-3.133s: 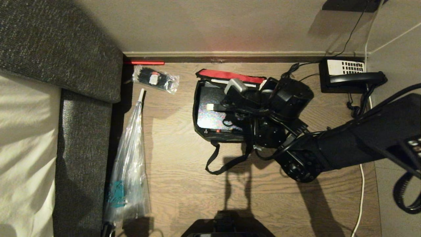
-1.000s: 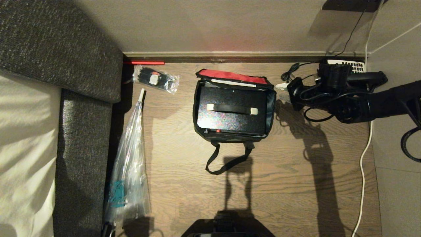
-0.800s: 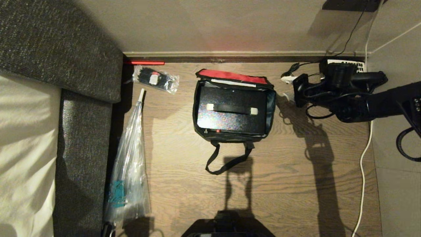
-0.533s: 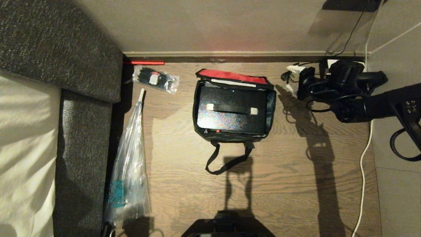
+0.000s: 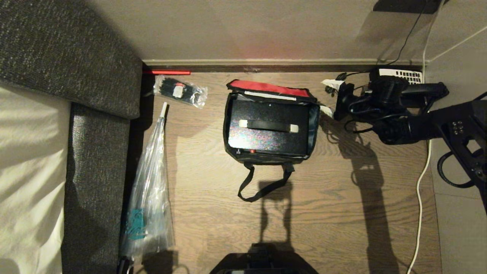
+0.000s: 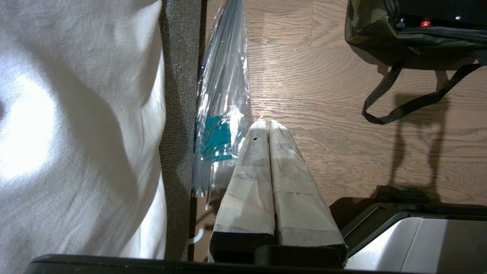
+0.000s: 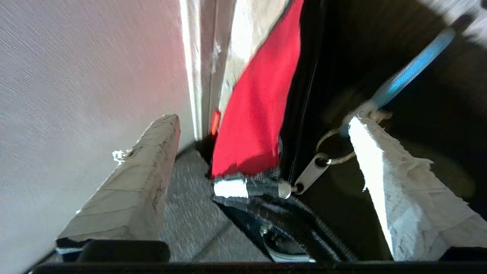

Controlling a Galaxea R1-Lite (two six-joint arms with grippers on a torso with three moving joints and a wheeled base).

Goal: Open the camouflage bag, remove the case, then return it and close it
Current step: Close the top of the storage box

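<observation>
The boxy green-black camouflage bag (image 5: 271,125) sat on the wooden floor (image 5: 323,213) near the wall, its red-lined lid (image 5: 271,88) flung back toward the skirting. Inside it lay the flat, glitter-speckled black case (image 5: 268,131), handle up, its long axis running across the robot's front.

The right hand (image 5: 328,96) hovered just beside the bag's right rear corner, fingers spread wide and holding nothing. In the right wrist view those taped fingers (image 7: 146,182) straddled the corner where the lid meets the body, with the metal zipper pull (image 7: 310,173) and its ring lying between them, untouched as far as I could tell. So the pull lay straight ahead of the hand, and the zip seemingly ran away from it along the bag's rim; closing would likely mean pinching that tab first.

The left hand (image 6: 268,131) hung parked low by the bed, fingers pressed together and empty, well apart from the bag; the right was much the nearer.
</observation>
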